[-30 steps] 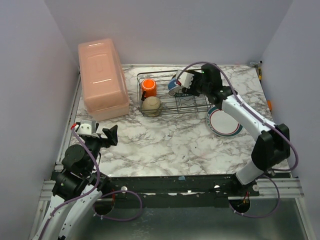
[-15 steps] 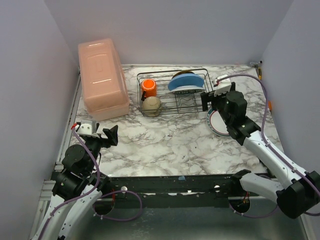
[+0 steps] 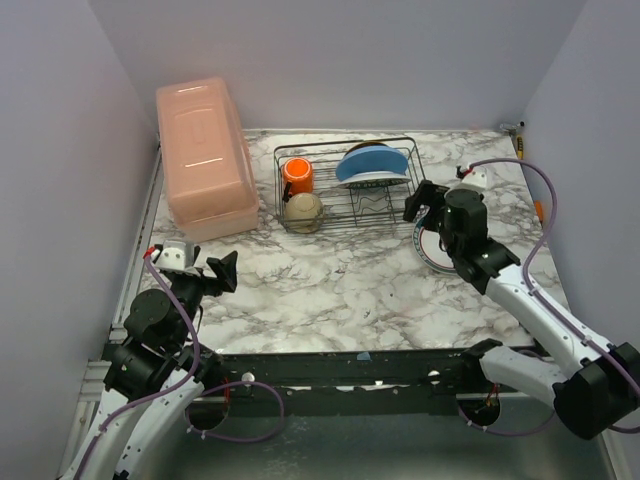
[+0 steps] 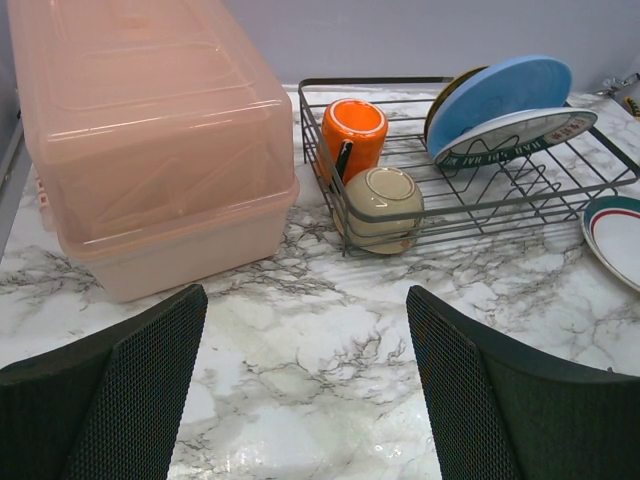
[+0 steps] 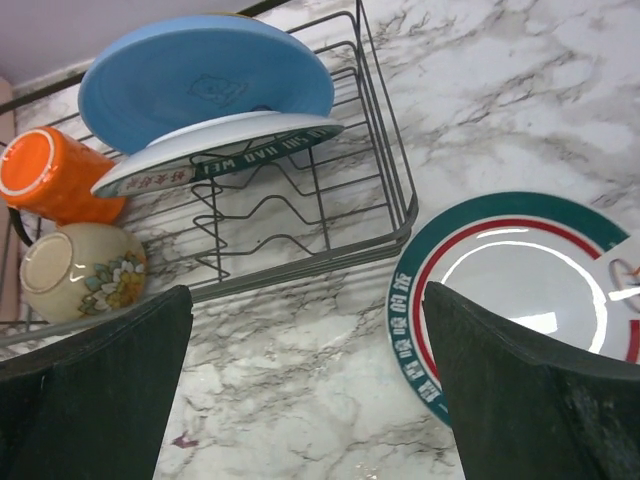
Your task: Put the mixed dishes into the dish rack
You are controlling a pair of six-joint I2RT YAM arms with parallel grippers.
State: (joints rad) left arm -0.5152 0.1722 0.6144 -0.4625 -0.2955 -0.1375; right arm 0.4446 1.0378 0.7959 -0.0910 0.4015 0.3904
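The black wire dish rack (image 3: 345, 222) holds an orange mug (image 3: 296, 175) and a small white bowl (image 3: 303, 210) at its left end. At its right, a light-blue plate (image 3: 372, 160) leans in the slots, with a white plate with a dark teal patterned rim (image 5: 220, 150) under it. A yellow-brown plate edge (image 4: 447, 95) shows behind them. Another teal-rimmed plate with a red ring (image 3: 440, 250) lies flat on the table, right of the rack. My right gripper (image 3: 420, 203) hangs open and empty between the rack and that plate. My left gripper (image 3: 222, 272) stands open and empty near the front left.
A big pink lidded box (image 3: 205, 155) stands left of the rack. Lilac walls close in the back and both sides. A metal rail runs along the table's left edge.
My right arm has drawn back from the rack toward the right front, and its jaws have opened wide. The plates now stand in the rack on their own. The left arm is still.
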